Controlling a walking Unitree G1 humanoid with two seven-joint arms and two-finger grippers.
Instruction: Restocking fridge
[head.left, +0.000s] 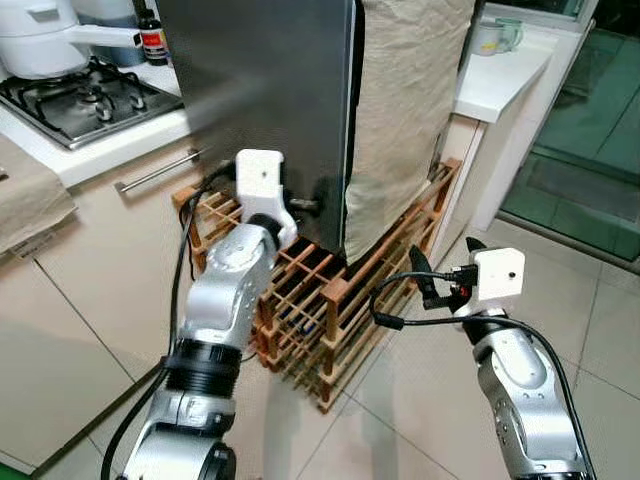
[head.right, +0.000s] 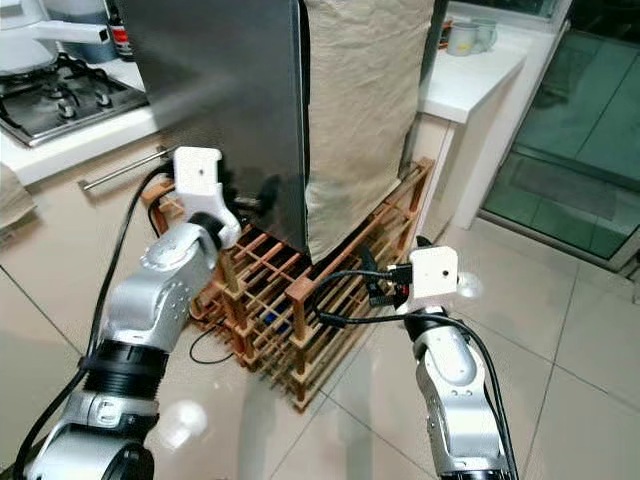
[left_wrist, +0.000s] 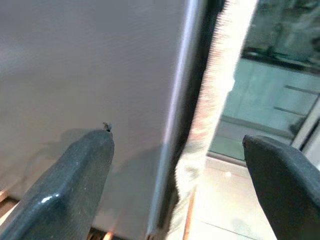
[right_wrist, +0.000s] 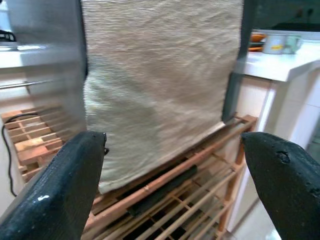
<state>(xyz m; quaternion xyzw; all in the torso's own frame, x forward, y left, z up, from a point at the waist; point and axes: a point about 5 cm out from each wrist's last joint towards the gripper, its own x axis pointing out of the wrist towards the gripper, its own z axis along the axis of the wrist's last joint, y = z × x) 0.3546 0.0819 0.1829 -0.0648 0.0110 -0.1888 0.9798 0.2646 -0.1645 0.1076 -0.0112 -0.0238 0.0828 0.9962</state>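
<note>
Both silver arms rise from the bottom of the frame. At centre-left, the left gripper is up against the lower corner of the grey fridge, which fills the upper middle; its fingers are spread, one against the fridge's front door near its edge. At lower right the right gripper hovers above the tiled floor, fingers wide apart and holding nothing, pointed at the beige cloth hanging down the fridge's side. Under the fridge sits a wooden rack. A stove occupies the upper left, a white counter the upper right.
</note>
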